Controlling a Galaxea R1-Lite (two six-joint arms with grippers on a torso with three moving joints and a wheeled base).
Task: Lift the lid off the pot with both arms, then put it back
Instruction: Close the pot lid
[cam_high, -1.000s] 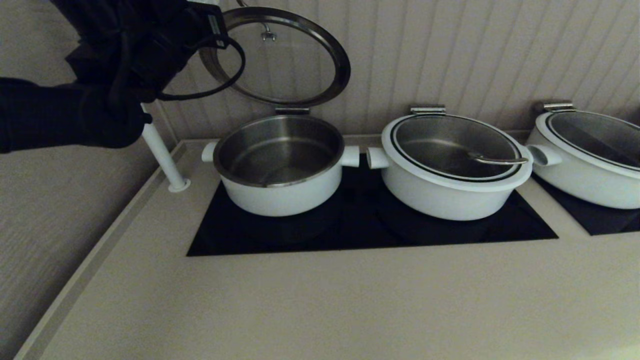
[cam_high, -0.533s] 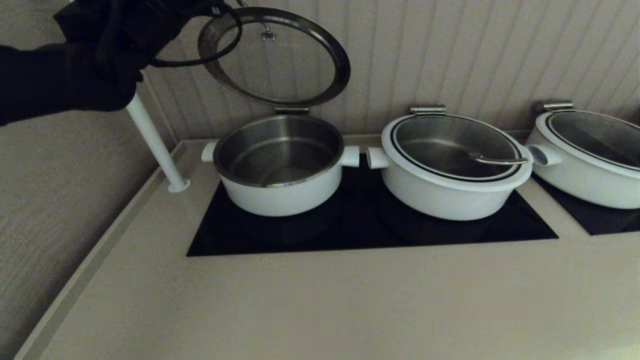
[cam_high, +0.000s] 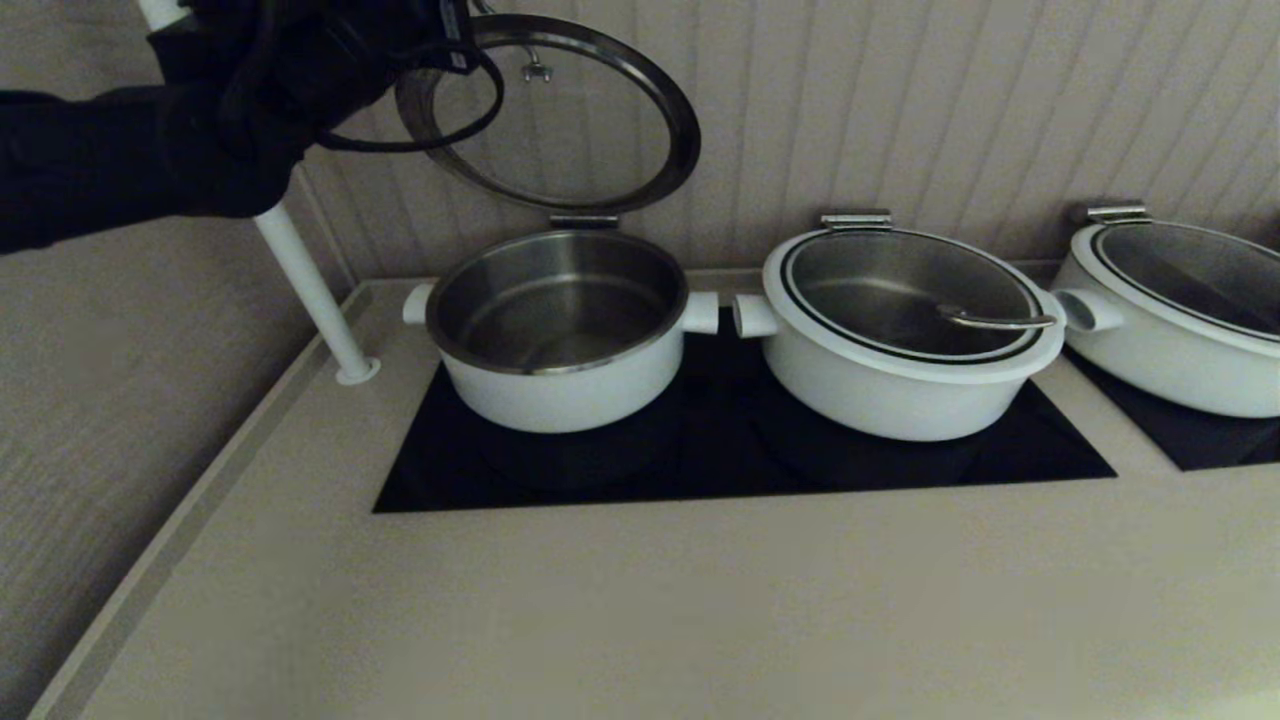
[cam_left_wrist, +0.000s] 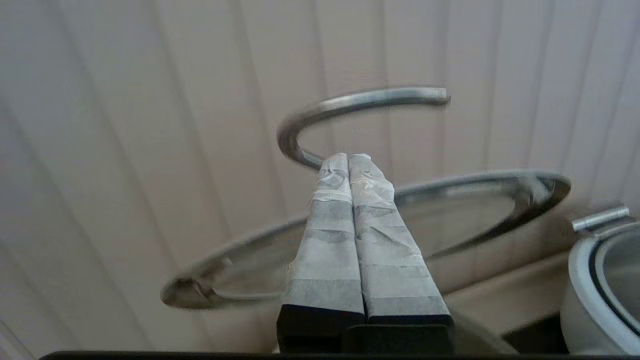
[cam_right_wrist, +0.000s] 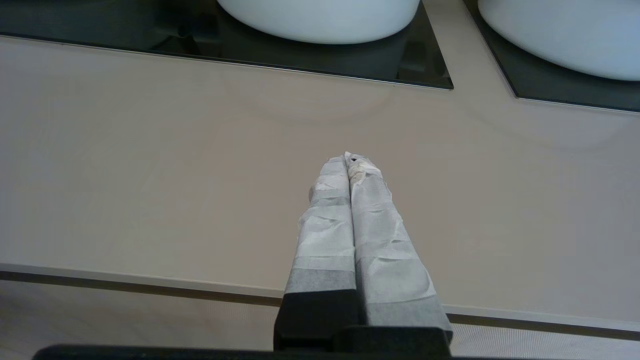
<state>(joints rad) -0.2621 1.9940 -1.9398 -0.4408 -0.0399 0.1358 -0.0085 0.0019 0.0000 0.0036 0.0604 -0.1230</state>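
Glass lid (cam_high: 548, 112) with steel edge stands hinged up at 12 o'clock of the open white pot (cam_high: 560, 330). Left gripper (cam_left_wrist: 349, 161) closed, tips at wire handle (cam_left_wrist: 345, 107), gripping unclear. Right gripper (cam_right_wrist: 349, 161) closed over counter (cam_right_wrist: 150, 175). Flaring pot (cam_high: 905, 335) at 3 o'clock.

A beige wall of vertical grooved panels (cam_high: 900, 120) is rising behind a long tan countertop (cam_high: 640, 600), which is running across the scene with a raised lip along its left edge. Two black glass cooktop panels (cam_high: 740, 450) are sitting flush in the counter, the second one (cam_high: 1220, 450) showing partly at the far right. A slim white post (cam_high: 310, 290) is leaning up from a round base at the counter's back left corner. Beyond the edge, a textured grey-brown wall (cam_high: 90, 420) is standing in dim, even light.
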